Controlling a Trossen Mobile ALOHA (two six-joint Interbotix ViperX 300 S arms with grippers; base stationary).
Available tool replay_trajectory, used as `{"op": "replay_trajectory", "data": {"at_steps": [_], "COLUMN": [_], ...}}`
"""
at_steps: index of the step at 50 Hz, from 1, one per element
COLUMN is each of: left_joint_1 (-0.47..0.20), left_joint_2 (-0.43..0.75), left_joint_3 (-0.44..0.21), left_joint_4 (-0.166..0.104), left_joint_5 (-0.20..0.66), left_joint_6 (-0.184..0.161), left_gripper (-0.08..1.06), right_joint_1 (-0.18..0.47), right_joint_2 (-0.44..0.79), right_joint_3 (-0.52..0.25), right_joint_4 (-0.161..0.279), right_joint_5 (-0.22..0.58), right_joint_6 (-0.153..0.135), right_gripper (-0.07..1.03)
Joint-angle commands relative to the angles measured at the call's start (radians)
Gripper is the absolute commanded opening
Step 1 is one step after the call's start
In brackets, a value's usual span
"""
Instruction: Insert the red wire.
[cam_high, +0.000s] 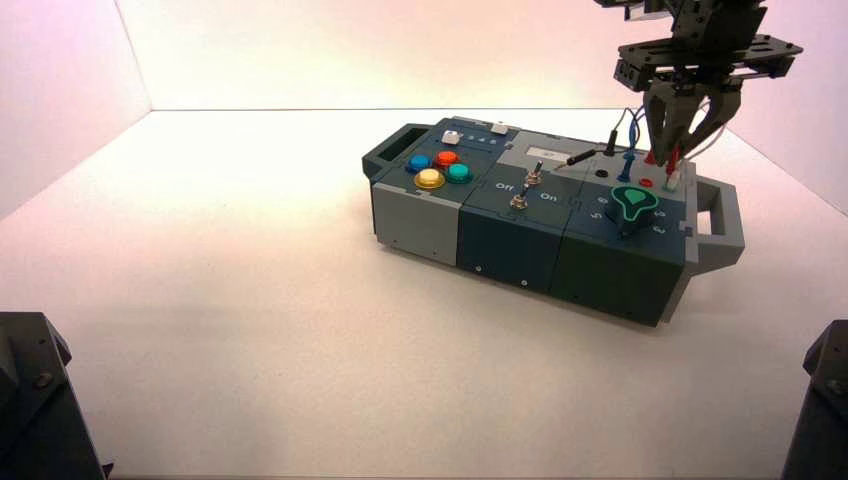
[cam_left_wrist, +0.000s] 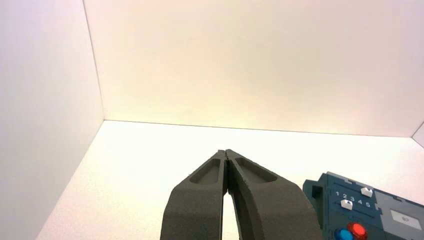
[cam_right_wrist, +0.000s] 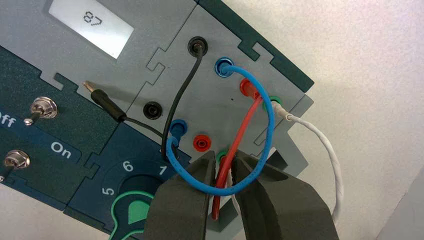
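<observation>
The red wire (cam_right_wrist: 248, 120) runs from a red socket (cam_right_wrist: 246, 86) at the box's right rear and ends in a slim red plug (cam_right_wrist: 218, 197) between my right gripper's fingers, above the box. My right gripper (cam_right_wrist: 224, 159) hangs over that corner (cam_high: 676, 155); its fingers are slightly open and closely flank the red plug, one on each side. An empty red socket (cam_right_wrist: 201, 142) lies just beside the fingertips. My left gripper (cam_left_wrist: 226, 152) is shut and empty, parked well to the left of the box.
A blue wire (cam_right_wrist: 267, 145) loops across the fingers between two blue sockets. A black plug (cam_right_wrist: 104, 98) lies loose near a black socket (cam_right_wrist: 152, 110). A white wire (cam_right_wrist: 325, 150) trails off the box. The green knob (cam_high: 633, 203) and two toggle switches (cam_high: 535, 172) sit nearby.
</observation>
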Motion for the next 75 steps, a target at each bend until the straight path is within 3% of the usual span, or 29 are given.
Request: {"op": "replay_trajectory", "data": {"at_steps": [1, 37, 45, 75], "left_joint_1": [0.006, 0.006, 0.006, 0.006], "left_joint_2": [0.006, 0.003, 0.002, -0.002], "left_joint_3": [-0.028, -0.026, -0.026, -0.026], "left_joint_4": [0.002, 0.002, 0.002, 0.002], "left_joint_5": [-0.012, -0.012, -0.012, -0.014], "left_joint_6": [0.003, 0.003, 0.003, 0.003], "left_gripper": [-0.03, -0.03, -0.03, -0.03], "right_joint_1": [-0.006, -0.006, -0.005, -0.006], "right_joint_2": [-0.026, -0.026, -0.029, -0.069], "right_joint_3": [-0.015, 0.009, 0.012, -0.008], "right_joint_4": [-0.005, -0.009, -0.018, -0.029], "right_joint_5": [0.002, 0.005, 0.003, 0.005], "right_joint_6": [-0.002, 0.0, 0.0, 0.015], "right_gripper": [0.19, 0.1, -0.02, -0.02]}}
